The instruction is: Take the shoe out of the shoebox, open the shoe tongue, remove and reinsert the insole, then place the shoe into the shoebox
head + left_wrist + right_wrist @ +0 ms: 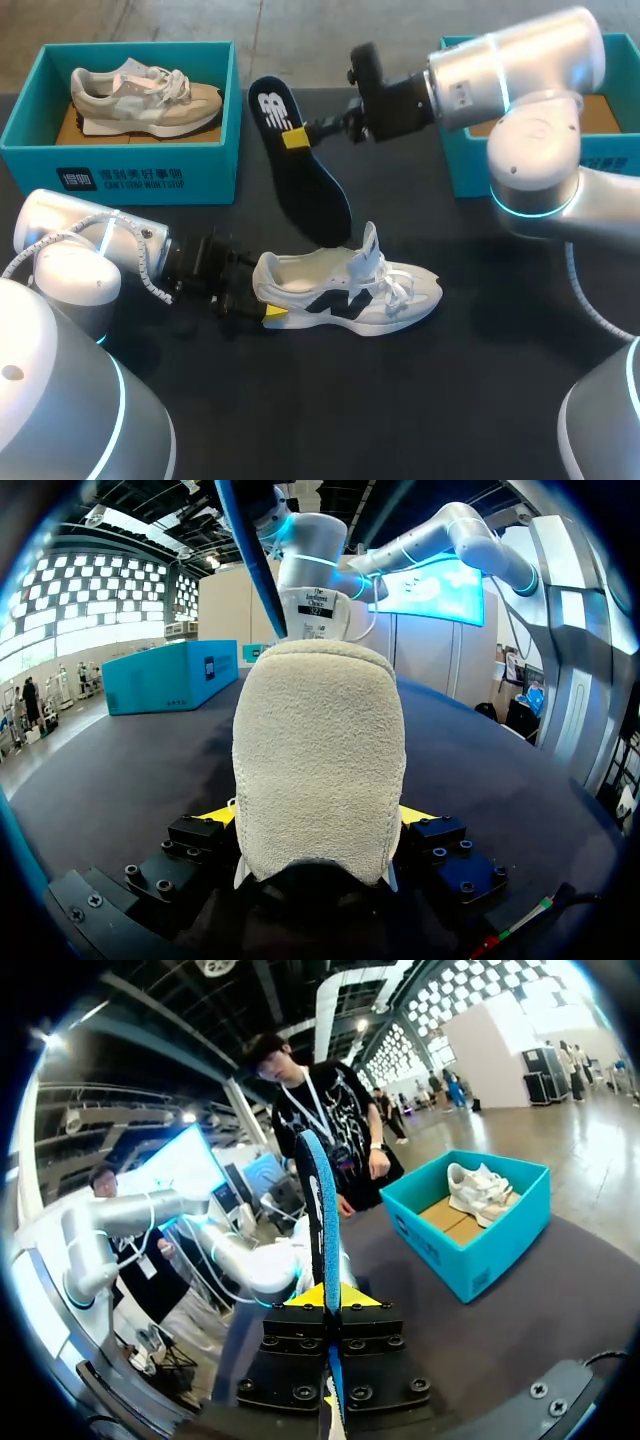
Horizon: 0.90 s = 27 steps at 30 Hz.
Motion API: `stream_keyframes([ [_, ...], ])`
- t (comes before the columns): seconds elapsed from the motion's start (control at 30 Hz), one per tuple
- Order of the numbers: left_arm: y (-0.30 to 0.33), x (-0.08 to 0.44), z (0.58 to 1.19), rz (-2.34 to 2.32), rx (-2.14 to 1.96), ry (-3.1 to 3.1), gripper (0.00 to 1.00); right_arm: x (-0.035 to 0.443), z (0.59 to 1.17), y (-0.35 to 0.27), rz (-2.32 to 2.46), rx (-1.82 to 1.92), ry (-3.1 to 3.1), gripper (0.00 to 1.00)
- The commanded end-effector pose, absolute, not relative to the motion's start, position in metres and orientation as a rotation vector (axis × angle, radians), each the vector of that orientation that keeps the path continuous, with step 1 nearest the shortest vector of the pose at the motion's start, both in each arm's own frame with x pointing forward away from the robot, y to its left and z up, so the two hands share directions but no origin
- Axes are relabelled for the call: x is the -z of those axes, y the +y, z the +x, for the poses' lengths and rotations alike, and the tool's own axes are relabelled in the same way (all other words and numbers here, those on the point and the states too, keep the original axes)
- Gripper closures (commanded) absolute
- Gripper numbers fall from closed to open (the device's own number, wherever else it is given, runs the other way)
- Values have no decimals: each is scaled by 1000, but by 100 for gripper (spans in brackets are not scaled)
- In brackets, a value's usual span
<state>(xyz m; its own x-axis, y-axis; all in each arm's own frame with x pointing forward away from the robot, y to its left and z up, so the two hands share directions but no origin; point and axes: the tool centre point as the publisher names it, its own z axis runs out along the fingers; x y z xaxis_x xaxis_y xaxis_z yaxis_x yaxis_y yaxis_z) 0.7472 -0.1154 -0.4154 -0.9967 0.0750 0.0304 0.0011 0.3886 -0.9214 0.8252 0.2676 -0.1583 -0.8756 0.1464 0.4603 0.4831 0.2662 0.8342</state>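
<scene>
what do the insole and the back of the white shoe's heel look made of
The insole: probably thin foam, matte dark face, blue edge in the right wrist view. Heel of the white shoe: looks like cream terry-type fabric, nubby looped pile.

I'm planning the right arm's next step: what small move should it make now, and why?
Probably keep drawing the dark blue insole, clamped in the right gripper, up and away from the white sneaker, whose heel the left gripper grips: its tip hangs beside the opening.
</scene>
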Motion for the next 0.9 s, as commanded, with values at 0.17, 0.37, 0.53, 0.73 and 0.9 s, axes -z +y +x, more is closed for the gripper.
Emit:
stream_keyframes([
  [0.17,-114,418,747,-70,-1696,-2565,100,132,816,272,-630,1677,-2171,100],
  [0.37,-114,418,747,-70,-1696,-2565,100,106,809,273,-654,1624,-2142,100],
  [0.53,-114,418,747,-70,-1696,-2565,100,89,805,267,-683,1566,-2125,100],
  [0.73,-114,418,747,-70,-1696,-2565,100,71,802,254,-747,1522,-2115,100],
  [0.9,-114,418,747,-70,-1696,-2565,100,57,797,243,-783,1508,-2140,100],
])
